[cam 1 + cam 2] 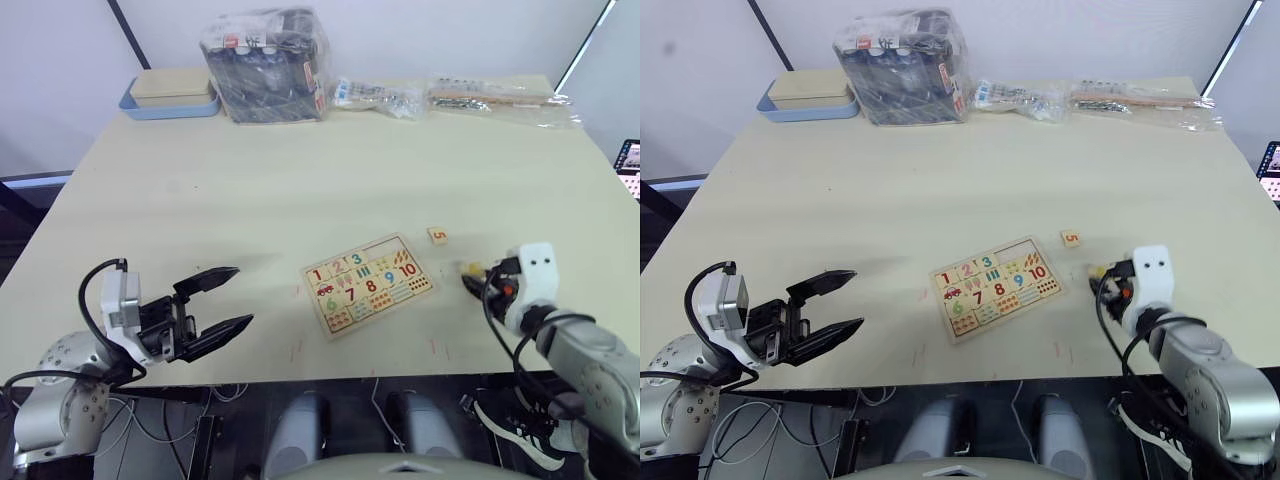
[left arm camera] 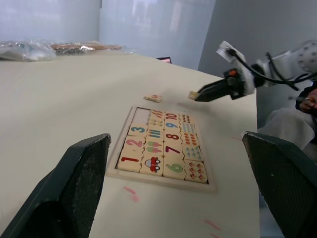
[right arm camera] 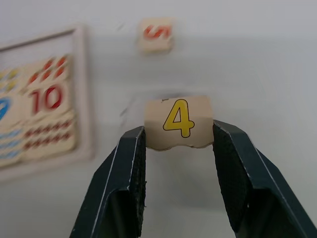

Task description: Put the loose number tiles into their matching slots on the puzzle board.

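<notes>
Right wrist view: the 4 tile [image 3: 179, 122], pale wood with a yellow digit, was held between the right jaws [image 3: 179, 141], lifted clear of the desk [image 1: 300, 170], presumably for carrying to the puzzle board [image 1: 368, 282] beside them. The 5 tile [image 3: 155, 33] lay just beyond. The left jaws [image 1: 222, 299] were spread wide, idle.

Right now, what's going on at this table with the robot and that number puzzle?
The robot is filling a wooden number puzzle board. Its right tool is shut on the tile with the yellow 4, held just off the board's right side. Tiles 1, 2 and 3 already sit in the top row, whose remaining slots are empty. The 5 tile lies loose on the table beyond the board. The left tool is open and holds nothing, left of the board.
</notes>
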